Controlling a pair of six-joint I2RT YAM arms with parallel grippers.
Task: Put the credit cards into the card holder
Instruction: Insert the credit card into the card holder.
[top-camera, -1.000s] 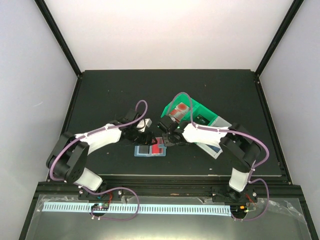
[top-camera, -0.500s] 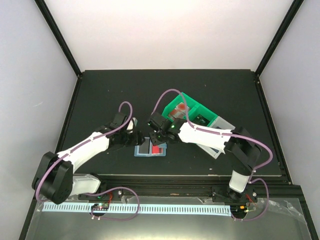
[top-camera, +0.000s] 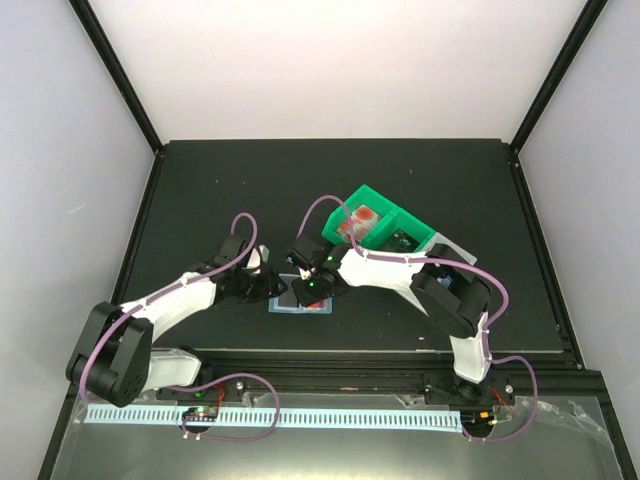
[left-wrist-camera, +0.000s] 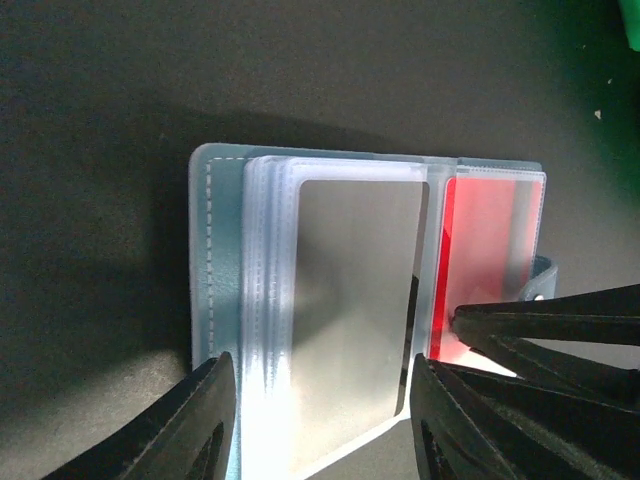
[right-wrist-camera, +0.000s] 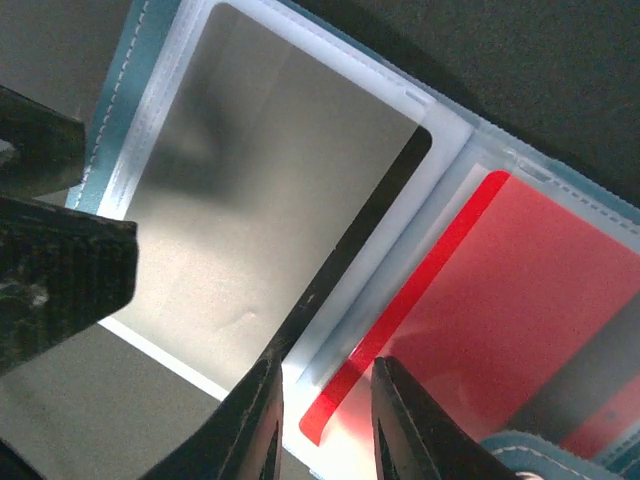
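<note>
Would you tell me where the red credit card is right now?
The red credit card sits in the right half of the open card holder, near the table's front centre in the top view, right under the right gripper.

1 card holder (left-wrist-camera: 330, 300), 1 green bin (top-camera: 385, 205)

The card holder (left-wrist-camera: 215, 300) lies open on the dark desk (left-wrist-camera: 100, 120), with a dark card (left-wrist-camera: 355, 290) in one clear pocket and a red card (left-wrist-camera: 490, 250) in the next. The left gripper (left-wrist-camera: 322, 365) has its fingers spread on either side of the dark card's near end. The right gripper (left-wrist-camera: 458, 326) has its dark tips touching the red card's corner.
</note>
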